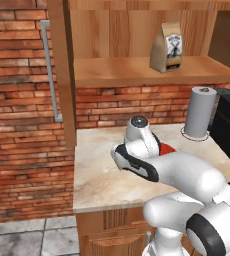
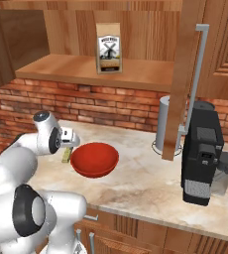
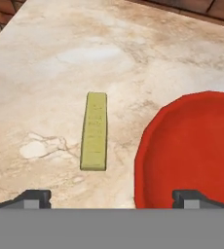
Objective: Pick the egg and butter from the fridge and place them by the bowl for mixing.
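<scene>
1. My gripper (image 3: 111, 197) hangs with its fingers spread wide, holding nothing.
2. The butter (image 3: 95, 131) lies flat on the marble counter (image 3: 46, 63), below the fingers.
3. It lies just beside the red bowl (image 3: 192, 146), not touching it.
4. Behind stand a paper towel roll (image 1: 199, 112) and a coffee machine (image 2: 201, 158).

White arm (image 2: 17, 163) folded low, elbow bent, wrist turned downward. Gripper (image 3: 111, 197) pointing straight down, jaws spread wide. Dark fingertips (image 3: 33, 198) apart, holding nothing.
</scene>
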Controlling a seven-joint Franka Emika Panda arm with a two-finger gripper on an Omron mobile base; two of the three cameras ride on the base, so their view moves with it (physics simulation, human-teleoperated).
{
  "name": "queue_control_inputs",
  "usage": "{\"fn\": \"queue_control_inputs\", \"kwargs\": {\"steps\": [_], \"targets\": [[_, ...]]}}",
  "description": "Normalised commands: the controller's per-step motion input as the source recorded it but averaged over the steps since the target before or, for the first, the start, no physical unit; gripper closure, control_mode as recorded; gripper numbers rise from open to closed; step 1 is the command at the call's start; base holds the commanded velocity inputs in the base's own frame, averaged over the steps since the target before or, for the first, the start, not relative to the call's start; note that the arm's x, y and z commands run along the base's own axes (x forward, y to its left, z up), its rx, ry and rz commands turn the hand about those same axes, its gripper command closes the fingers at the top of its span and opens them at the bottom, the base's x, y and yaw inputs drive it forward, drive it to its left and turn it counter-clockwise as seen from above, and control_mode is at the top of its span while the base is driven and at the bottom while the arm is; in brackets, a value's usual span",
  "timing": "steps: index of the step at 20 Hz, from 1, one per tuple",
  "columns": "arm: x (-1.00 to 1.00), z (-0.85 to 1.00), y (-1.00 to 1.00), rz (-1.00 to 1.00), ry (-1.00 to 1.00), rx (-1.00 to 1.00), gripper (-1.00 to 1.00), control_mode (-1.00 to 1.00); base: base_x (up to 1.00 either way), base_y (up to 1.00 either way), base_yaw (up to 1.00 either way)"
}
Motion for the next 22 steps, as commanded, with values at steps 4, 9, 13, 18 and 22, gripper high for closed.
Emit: {"fn": "queue_control_inputs", "kwargs": {"steps": [4, 9, 13, 18, 22], "targets": [[-0.36, 0.45, -0.27, 0.00, 0.00, 0.00, -1.00, -1.00, 0.00, 0.00, 0.00], [-0.53, 0.34, -0.35, 0.00, -0.03, 0.00, -1.00, -1.00, 0.00, 0.00, 0.00], [-0.44, 0.37, -0.28, 0.00, -0.03, 0.00, -1.00, -1.00, 0.00, 0.00, 0.00], [-0.48, 0.38, -0.21, 0.00, -0.11, 0.00, -1.00, -1.00, 0.00, 0.00, 0.00], [-0.49, 0.37, -0.08, 0.00, -0.04, 0.00, -1.00, -1.00, 0.00, 0.00, 0.00]]}}
